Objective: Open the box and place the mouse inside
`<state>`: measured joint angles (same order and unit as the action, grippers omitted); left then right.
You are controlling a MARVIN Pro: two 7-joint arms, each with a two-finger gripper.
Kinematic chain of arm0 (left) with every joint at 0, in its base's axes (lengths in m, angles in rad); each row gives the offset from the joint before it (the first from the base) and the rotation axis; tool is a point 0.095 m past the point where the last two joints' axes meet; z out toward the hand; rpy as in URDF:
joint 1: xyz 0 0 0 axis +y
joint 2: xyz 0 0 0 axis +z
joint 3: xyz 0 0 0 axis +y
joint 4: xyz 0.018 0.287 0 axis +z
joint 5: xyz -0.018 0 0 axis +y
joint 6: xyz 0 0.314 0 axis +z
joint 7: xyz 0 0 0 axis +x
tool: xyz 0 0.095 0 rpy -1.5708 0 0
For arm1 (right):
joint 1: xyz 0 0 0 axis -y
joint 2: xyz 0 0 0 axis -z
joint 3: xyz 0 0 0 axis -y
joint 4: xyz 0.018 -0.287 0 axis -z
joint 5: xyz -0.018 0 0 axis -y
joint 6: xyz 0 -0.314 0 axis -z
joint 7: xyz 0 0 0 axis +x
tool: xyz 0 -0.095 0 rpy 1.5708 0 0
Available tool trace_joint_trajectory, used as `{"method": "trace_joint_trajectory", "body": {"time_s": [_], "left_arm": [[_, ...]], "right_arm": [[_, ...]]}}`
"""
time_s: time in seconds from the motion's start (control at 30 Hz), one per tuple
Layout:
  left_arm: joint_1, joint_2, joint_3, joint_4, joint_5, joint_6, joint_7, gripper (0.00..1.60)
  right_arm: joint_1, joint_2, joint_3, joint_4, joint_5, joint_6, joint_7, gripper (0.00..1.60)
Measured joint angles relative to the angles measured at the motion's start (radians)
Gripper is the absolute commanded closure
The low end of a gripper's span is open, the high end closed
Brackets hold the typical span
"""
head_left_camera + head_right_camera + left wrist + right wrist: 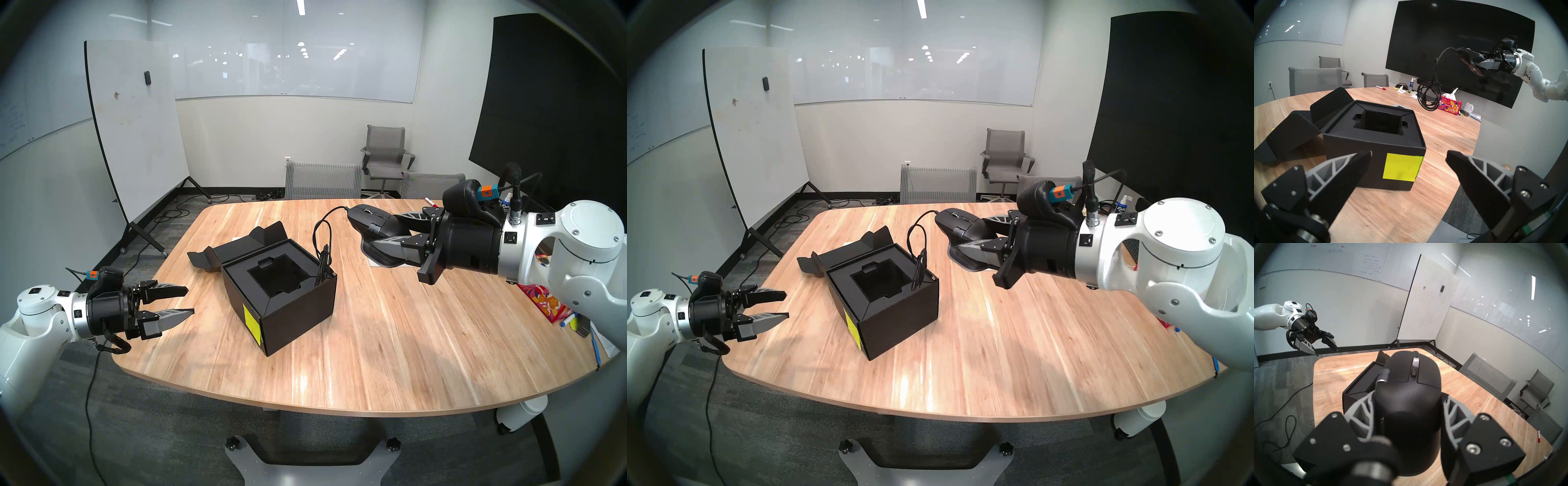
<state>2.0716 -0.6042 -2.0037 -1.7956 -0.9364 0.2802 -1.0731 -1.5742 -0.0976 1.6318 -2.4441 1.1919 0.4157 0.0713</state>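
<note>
The right end effector (1407, 405) fills its own wrist view, its two grey ribbed fingers (1362, 411) pressed against the sides of the black mouse (1407, 395), which it holds up in the air, scroll wheel facing upward. Seen from the head, the mouse (368, 220) hangs above the worktop (390, 339), to the right of and beyond the box (281, 298), well clear of it. Its thin black cable (322, 244) runs from the nose of the mouse and droops in a loose coil whose lower loops reach the box's far right corner; whether they rest on the rim cannot be told.

The box, a black cube, sits near the middle of the worktop with its flap lid (237, 251) folded back flat behind it on the left. Its black insert (274, 275) lies exposed, a square recess sunk in the centre. A yellow sticky note (252, 322) is stuck on the box's near left face.

The left end effector (188, 300) hovers to the left of the box, level with its side, jaws spread wide with nothing between them, apart from the box. A red floral tissue box (546, 305) stands far to the right of the box, partly behind the right arm.
</note>
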Motion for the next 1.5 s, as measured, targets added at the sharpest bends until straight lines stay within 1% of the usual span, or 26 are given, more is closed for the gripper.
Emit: {"method": "trace_joint_trajectory", "body": {"time_s": [0.33, 0.77, 1.17, 1.5], "left_arm": [[-0.002, 0.0, 0.001, 0.001, 0.001, 0.0, 0.0, 0.0], [-0.004, 0.0, 0.002, 0.003, 0.002, -0.001, -0.001, 0.0], [-0.005, 0.0, 0.003, 0.003, 0.003, -0.001, -0.002, 0.0], [-0.007, 0.0, 0.004, 0.004, 0.004, -0.001, -0.002, 0.0]], "right_arm": [[0.02, -0.004, -0.029, 0.0, -0.02, -0.018, -0.011, 1.6], [0.048, -0.025, -0.07, 0.0, -0.044, -0.029, -0.019, 1.6], [0.082, -0.056, -0.118, 0.0, -0.067, -0.031, -0.022, 1.6], [0.119, -0.094, -0.17, 0.0, -0.09, -0.03, -0.023, 1.6]]}}
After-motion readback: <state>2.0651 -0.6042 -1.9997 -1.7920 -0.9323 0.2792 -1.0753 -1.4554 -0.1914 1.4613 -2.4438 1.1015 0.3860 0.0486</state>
